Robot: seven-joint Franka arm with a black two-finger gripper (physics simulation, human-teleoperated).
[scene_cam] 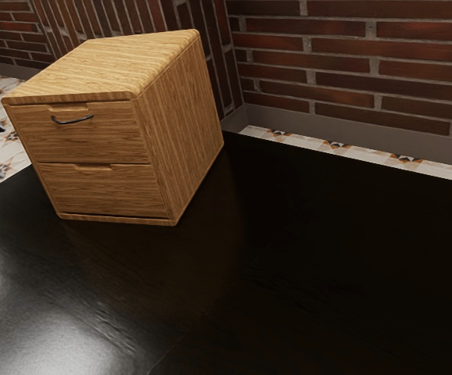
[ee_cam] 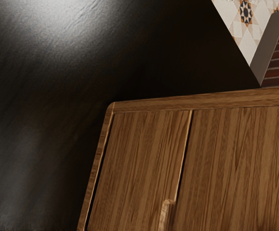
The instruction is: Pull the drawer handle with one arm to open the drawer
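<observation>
A light wooden cabinet (scene_cam: 186, 117) with bold grain stands upright on the glossy black counter (scene_cam: 304, 281), towards the exterior view's left and turned at an angle, so its front and one side show. It has two stacked drawers. The top drawer (scene_cam: 93, 144) carries a thin dark curved handle (scene_cam: 72, 119) near its upper edge, under a shallow notch. The lower drawer (scene_cam: 104, 191) has a matching notch. Both fronts look flush with the frame, with only narrow seams between them.
</observation>
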